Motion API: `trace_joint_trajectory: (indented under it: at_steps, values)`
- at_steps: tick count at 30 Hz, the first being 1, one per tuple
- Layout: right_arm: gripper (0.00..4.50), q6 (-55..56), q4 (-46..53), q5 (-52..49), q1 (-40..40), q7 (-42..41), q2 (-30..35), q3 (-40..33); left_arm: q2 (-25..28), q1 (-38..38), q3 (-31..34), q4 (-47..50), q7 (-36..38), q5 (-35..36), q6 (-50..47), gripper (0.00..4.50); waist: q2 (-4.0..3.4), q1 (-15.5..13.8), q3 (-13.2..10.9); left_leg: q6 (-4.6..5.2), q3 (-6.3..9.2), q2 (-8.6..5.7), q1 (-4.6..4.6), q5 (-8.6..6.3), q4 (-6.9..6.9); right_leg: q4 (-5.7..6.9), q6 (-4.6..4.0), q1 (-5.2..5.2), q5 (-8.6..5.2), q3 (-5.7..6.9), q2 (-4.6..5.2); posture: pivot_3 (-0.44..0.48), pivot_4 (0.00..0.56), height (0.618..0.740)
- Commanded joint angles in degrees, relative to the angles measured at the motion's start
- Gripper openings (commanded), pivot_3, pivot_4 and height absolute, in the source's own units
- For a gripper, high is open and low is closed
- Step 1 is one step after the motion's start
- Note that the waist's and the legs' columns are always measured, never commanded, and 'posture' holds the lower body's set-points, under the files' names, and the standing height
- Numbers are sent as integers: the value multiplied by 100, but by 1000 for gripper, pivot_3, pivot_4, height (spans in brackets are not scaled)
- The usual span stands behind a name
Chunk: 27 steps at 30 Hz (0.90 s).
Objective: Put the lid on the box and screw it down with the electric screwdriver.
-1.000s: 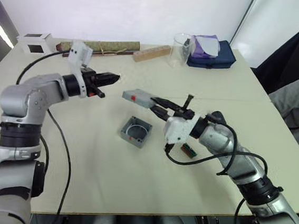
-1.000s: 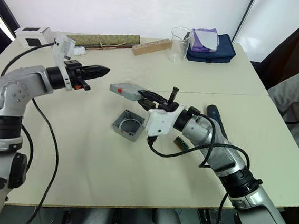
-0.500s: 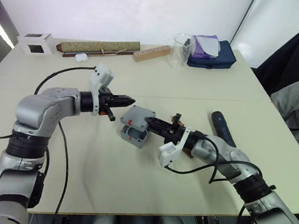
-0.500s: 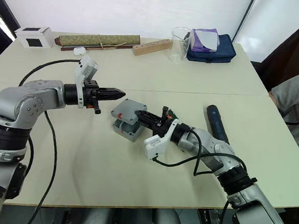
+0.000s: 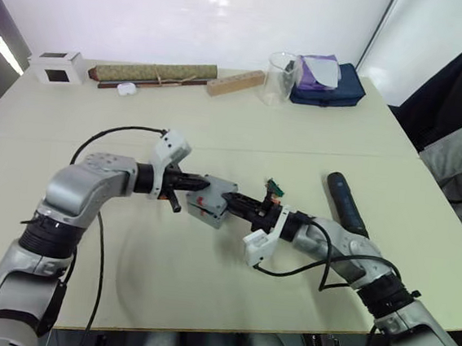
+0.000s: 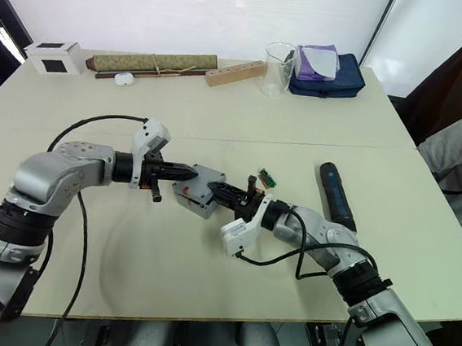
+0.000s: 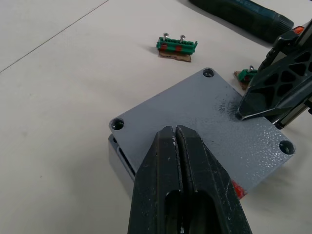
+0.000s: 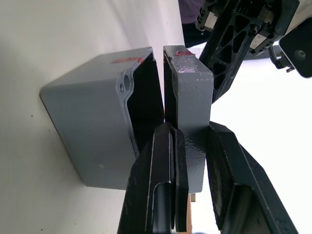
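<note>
— Now, risk first: flat square grey plastic lid (image 8: 187, 90) pinched by its edge between the right gripper (image 6: 217, 191) fingers, held over the deeper grey plastic box with the red mark (image 8: 100, 119), near the middle of the pale bench (image 5: 227, 295). Still tilted, with a gap open along one side. Could slide off-square or lever up on release, given a grip on one edge only.

— And the left gripper (image 7: 176, 146)?

— Fingers pressed together, empty, tips resting on or just above the lid's top face; cannot tell which. If pushing off-centre, could tip the lid further or shove the box along the bench. Also crowded: both sets of fingers on one small part, so a knock between them looks possible.

— Screwdriver?

— Long slim black electric screwdriver (image 6: 337, 196) lying on the bench well apart to the right, untouched. Nothing screwed down yet, probably.

— Differences between views?

— Right wrist view: gap between lid and box seen edge-on, red marks on both pieces nearly lined up, one screw boss in the box corner. Left wrist view: lid's top face with corner screw holes, the other gripper's fingertip on its far edge, plus a small green terminal block (image 7: 177, 46) beyond. Head views: little of the gap, but the overall layout, with a clear glass beaker (image 5: 279, 78) and a dark blue pouch (image 5: 329, 84) at the far edge.
</note>
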<state>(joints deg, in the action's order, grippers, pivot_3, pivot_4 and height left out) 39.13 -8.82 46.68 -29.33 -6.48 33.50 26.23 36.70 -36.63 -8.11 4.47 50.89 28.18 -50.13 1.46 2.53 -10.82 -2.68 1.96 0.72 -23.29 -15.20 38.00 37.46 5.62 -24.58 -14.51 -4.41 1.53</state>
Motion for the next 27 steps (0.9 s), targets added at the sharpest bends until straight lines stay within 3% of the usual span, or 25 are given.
trace_joint_trajectory:
  at_steps: [1, 27]
  values:
    - [357, -21, 22, 51, 25, 36, -23, -50, -23, -39, 54, 19, 3, -70, 118, 51, 0, 0, 0, 0, 0, 0, 0, 0, 0, 0, 0, 0, 0, 0, 0, 0, 150, 740]
    - [357, -306, 132, 415, -15, 336, -191, -141, -246, -202, 106, -168, -23, -289, 292, 51, -1, -1, 2, 0, 0, 0, 12, 0, 5, 9, 0, 10, 0, -1, 0, 0, 150, 740]
